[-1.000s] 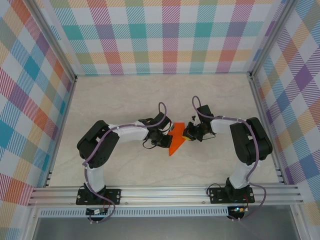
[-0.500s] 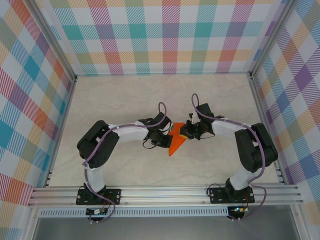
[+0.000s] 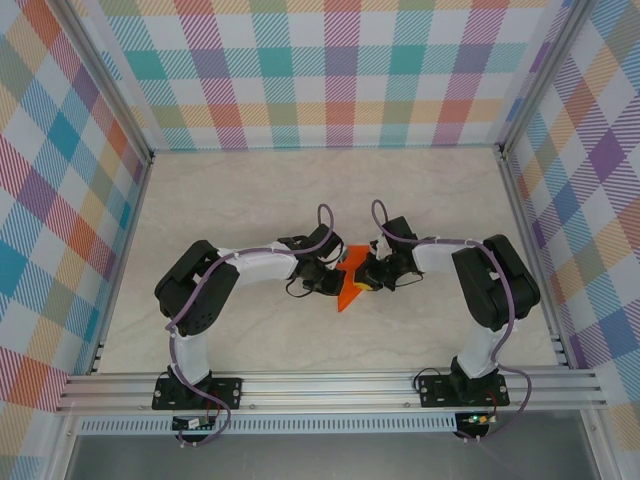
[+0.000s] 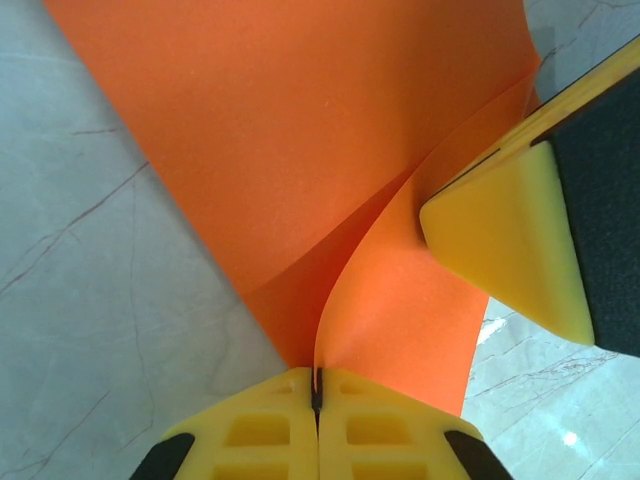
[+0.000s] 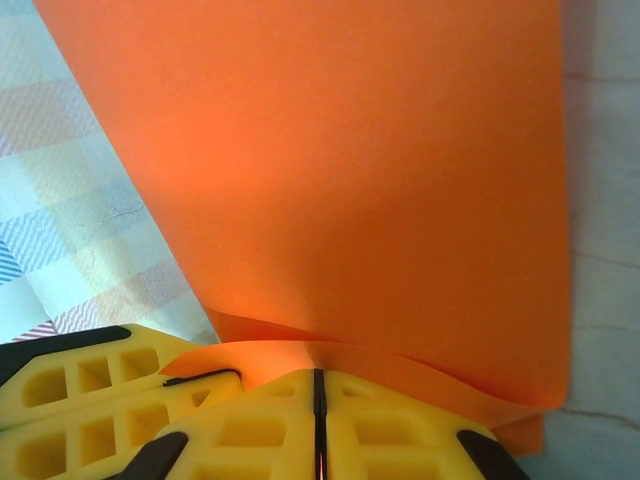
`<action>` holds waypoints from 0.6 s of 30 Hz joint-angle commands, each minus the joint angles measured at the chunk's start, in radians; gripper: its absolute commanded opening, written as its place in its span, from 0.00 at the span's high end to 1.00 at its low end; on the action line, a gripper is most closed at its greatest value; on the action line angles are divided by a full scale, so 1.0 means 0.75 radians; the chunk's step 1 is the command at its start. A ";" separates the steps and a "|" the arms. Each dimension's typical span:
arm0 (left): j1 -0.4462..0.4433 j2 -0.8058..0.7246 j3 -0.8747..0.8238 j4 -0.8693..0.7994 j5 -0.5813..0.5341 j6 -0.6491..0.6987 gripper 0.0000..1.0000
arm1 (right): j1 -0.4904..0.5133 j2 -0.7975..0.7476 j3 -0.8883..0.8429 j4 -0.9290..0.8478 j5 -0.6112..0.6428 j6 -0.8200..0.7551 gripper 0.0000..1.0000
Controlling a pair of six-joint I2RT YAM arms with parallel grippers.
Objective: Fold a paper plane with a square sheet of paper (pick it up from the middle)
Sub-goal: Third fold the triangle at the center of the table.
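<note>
Both our tools touch the orange paper [image 3: 348, 293]: left tool [image 4: 316, 385] pinches its left edge, right tool [image 5: 318, 385] presses on the folded flap.

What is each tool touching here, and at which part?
The folded orange paper: left tool pinches a curled layer's edge, right tool presses on the folded layer.

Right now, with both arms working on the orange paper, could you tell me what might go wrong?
1. The left fingers grip the thin orange folded paper and the right fingers press on it close by; pulling apart might tear it.
2. It bows between them, so a crease could land crooked.
</note>
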 commanded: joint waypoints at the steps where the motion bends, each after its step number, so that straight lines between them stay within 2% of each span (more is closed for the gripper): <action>1: -0.001 0.036 0.010 -0.084 -0.052 0.000 0.90 | 0.002 0.031 -0.024 -0.077 0.111 -0.037 0.91; 4: 0.000 -0.037 0.023 -0.096 -0.076 -0.026 0.79 | 0.003 0.018 -0.025 -0.086 0.131 -0.034 0.91; 8: 0.000 -0.142 0.029 -0.122 -0.146 -0.100 0.70 | 0.004 0.025 -0.025 -0.076 0.131 -0.023 0.91; 12: -0.001 -0.252 -0.028 -0.080 -0.103 -0.183 0.73 | 0.002 0.030 -0.030 -0.063 0.133 -0.007 0.91; 16: -0.003 -0.293 -0.112 0.112 0.142 -0.298 0.83 | 0.002 0.031 -0.037 -0.055 0.135 0.000 0.91; 18: -0.010 -0.282 -0.141 0.193 0.199 -0.360 0.87 | 0.002 0.036 -0.037 -0.053 0.137 0.002 0.91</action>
